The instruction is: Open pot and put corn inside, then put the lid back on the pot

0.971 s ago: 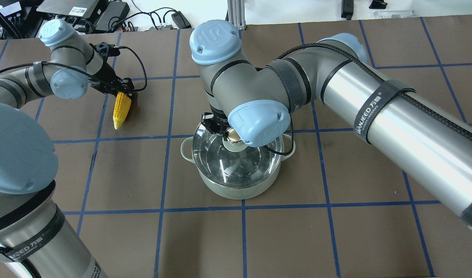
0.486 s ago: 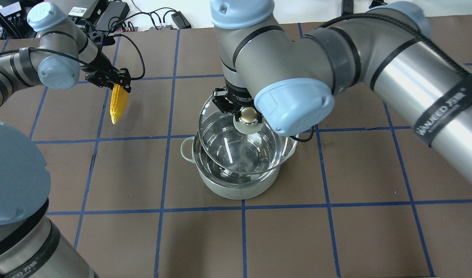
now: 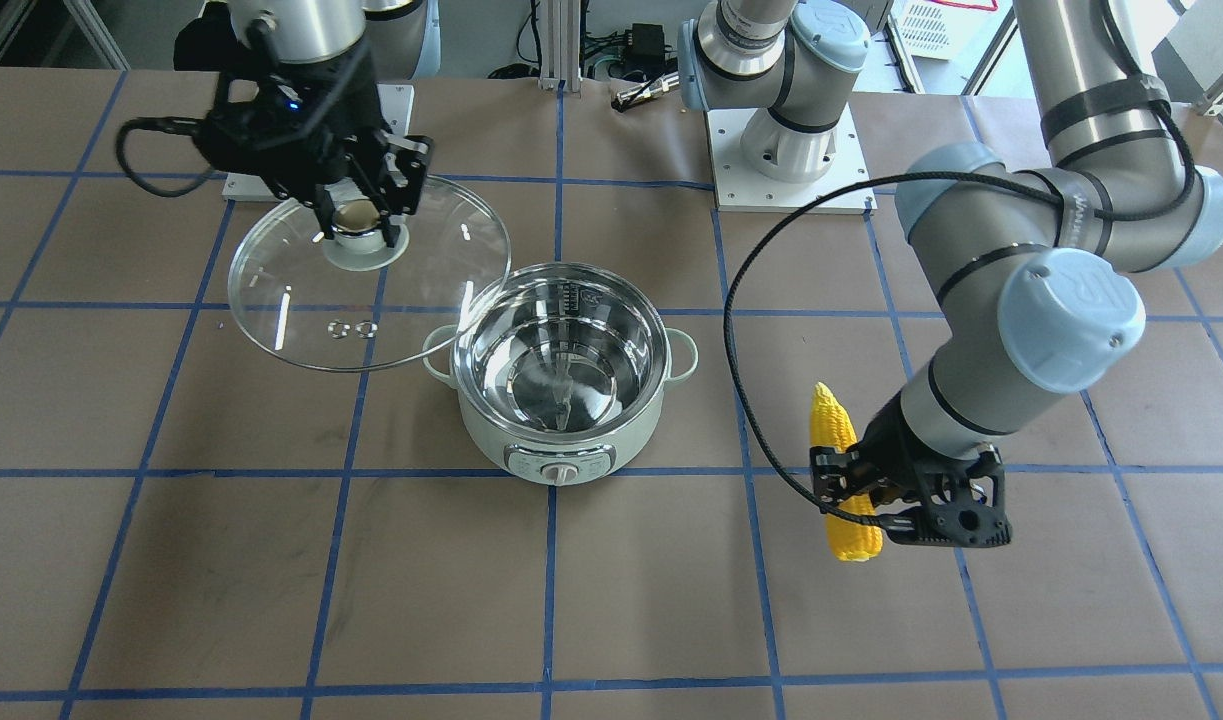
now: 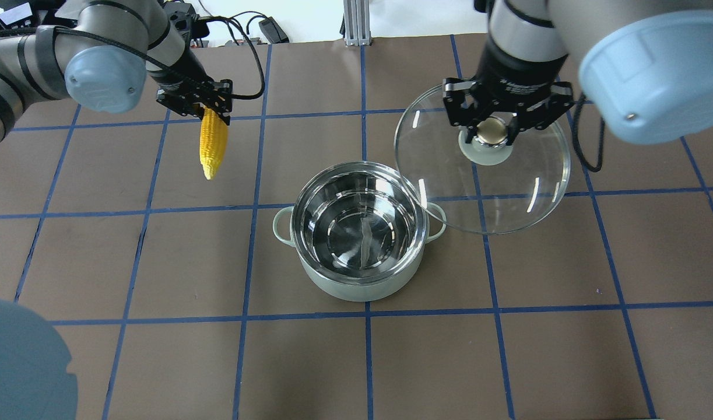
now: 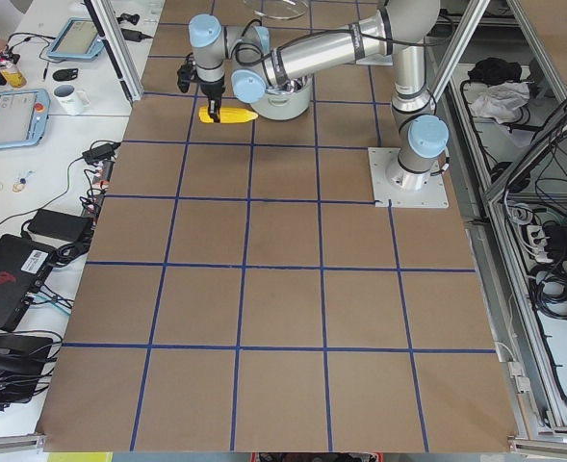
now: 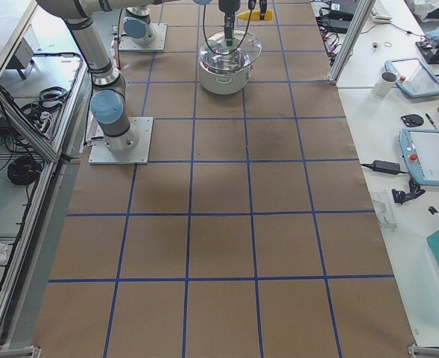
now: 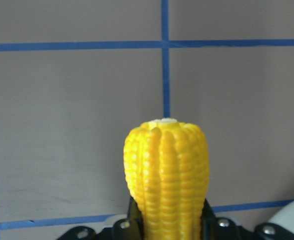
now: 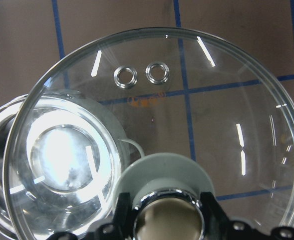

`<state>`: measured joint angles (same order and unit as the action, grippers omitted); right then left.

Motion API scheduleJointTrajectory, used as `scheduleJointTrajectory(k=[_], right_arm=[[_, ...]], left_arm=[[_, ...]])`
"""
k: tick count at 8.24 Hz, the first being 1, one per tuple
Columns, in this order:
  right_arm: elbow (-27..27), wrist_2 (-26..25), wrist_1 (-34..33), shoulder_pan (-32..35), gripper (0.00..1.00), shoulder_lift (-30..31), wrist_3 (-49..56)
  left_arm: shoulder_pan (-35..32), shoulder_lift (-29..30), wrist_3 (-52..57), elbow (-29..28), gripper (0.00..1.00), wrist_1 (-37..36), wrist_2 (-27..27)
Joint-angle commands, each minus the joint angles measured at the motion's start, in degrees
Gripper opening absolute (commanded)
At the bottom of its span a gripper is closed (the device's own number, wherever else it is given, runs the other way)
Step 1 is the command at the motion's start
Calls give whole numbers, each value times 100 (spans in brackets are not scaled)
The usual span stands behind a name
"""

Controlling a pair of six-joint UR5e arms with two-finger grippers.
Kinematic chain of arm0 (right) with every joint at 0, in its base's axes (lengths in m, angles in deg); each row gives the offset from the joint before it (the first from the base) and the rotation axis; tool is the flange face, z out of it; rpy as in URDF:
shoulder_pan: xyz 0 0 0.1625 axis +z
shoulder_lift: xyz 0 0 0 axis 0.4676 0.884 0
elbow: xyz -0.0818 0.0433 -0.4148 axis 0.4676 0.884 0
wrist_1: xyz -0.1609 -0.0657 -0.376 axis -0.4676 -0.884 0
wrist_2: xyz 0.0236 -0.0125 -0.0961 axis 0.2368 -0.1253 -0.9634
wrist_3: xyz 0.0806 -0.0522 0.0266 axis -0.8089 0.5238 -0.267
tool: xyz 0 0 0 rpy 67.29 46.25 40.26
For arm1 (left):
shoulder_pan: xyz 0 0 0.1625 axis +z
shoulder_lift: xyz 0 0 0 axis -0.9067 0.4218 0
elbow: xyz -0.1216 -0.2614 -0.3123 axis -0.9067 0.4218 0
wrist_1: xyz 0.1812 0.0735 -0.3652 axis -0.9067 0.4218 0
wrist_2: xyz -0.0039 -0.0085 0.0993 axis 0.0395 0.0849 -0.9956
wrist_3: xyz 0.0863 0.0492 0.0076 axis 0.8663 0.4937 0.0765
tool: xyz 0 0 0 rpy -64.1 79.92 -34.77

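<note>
left claw (image 4: 207,109): pinching the bright yellow tapered ear of corn (image 4: 213,146) near its thick end, one finger on each side
corn: in my left claw, pointed tip toward my side of the tabletop (image 4: 158,361), thick end poking out past the fingers; well apart from the pot, on my left of it
right claw (image 4: 491,127): pressed onto the gold-toned knob (image 4: 492,133) of the round clear glass lid (image 4: 508,192), fingers on both sides of the knob
lid: off the pot, hanging from my right claw on my right of the pot; in the overhead view its metal rim overlaps the pot's right loop handle; two steam-vent rings (image 3: 352,327) on the side away from me
pot (image 4: 356,289): round pale mint-green electric pot, standing open mid-tabletop, shiny steel inner bowl showing
pot control panel (image 3: 561,467): front knob faces away from me
tabletop: brown, blue tape grid
</note>
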<state>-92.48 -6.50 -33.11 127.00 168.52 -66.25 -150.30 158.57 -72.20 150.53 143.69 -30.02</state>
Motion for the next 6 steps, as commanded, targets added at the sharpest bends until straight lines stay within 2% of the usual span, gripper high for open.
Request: scheduleJointTrajectory(k=[1, 3, 6], right_arm=[[11, 6, 349, -911, 22, 286, 1062], [3, 93, 394, -921, 21, 295, 1073], [3, 111, 465, -921, 20, 312, 1081]], left_arm=[[-1191, -439, -1163, 41, 0, 148, 283], [-1939, -502, -1772, 58, 0, 148, 382], [-2452, -371, -2001, 198, 0, 218, 496]])
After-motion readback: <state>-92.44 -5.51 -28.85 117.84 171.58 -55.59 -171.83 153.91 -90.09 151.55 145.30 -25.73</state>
